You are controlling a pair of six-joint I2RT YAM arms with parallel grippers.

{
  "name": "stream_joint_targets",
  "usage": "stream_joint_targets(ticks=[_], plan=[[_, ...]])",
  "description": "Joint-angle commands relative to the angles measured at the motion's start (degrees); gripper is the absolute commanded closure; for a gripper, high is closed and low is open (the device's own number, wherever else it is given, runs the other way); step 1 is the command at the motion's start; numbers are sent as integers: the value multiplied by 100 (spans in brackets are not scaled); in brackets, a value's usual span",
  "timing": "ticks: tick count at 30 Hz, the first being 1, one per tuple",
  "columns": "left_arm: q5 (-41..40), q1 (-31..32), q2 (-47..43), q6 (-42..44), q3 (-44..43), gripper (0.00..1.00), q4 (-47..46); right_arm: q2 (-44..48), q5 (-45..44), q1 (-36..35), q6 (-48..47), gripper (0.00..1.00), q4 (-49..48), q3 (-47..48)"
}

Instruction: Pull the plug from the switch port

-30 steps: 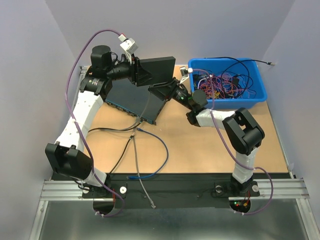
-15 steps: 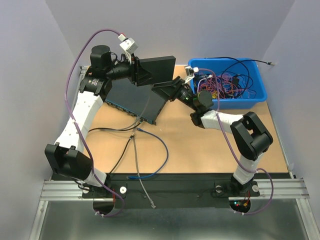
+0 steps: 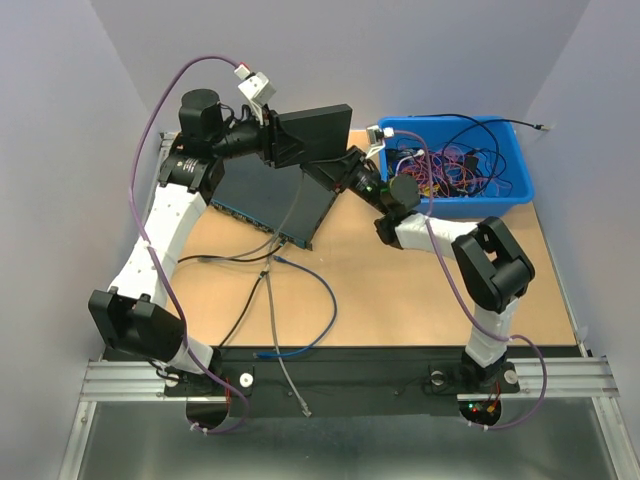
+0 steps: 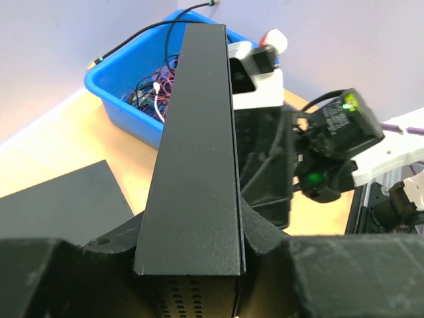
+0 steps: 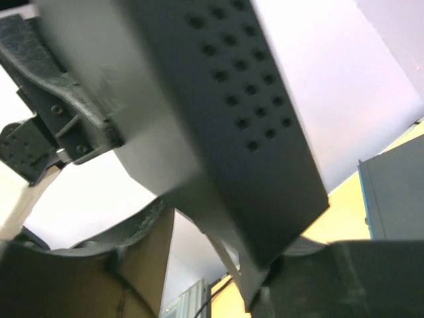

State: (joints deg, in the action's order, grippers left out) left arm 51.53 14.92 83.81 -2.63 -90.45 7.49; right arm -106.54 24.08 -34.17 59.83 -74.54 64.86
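Switch (image 3: pixel 318 130) aloft, left arm (image 3: pixel 168 222) outstretched

The tan wooden counter (image 3: pixel 400 290) carries a flat dark metal box (image 3: pixel 262 195) with a blue front edge at its far left. A blue plastic bin (image 3: pixel 480 208) of tangled wires sits at its far right. A black cable (image 3: pixel 240 312), a grey cable (image 3: pixel 280 340) and a blue cable (image 3: pixel 333 300) trail from near the box's corner toward the near edge.

Evenly and brightly lit from overhead in the top view, sharp throughout, with only faint, soft shadows on the table (image 3: pixel 400 290). Blown out to white behind the switch (image 5: pixel 225 119) in the right wrist view, blurred up close. Dark and slightly soft along the bottom of the left wrist view.
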Motion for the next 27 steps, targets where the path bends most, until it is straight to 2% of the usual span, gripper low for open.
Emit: stream_joint_targets(ticks=[1,5,9,10,20,27], plan=[[437,187,-383,-141,-51,100,-467,-77,-236,16,134,60,-2952,334],[437,196,-409,-123,98,100,-485,-51,-263,16,107,67,-2952,290],[419,196,-436,-123,274,100,-555,28,-245,16,46,89,-2952,177],[419,196,-436,-115,283,100,-564,54,-263,7,-6,99,-2961,141],[340,-94,-339,-35,-182,100,-546,345,123,7,-639,100,-2698,-631],[270,-349,-137,-71,-727,100,-547,152,317,-54,-701,100,-2408,-1019]])
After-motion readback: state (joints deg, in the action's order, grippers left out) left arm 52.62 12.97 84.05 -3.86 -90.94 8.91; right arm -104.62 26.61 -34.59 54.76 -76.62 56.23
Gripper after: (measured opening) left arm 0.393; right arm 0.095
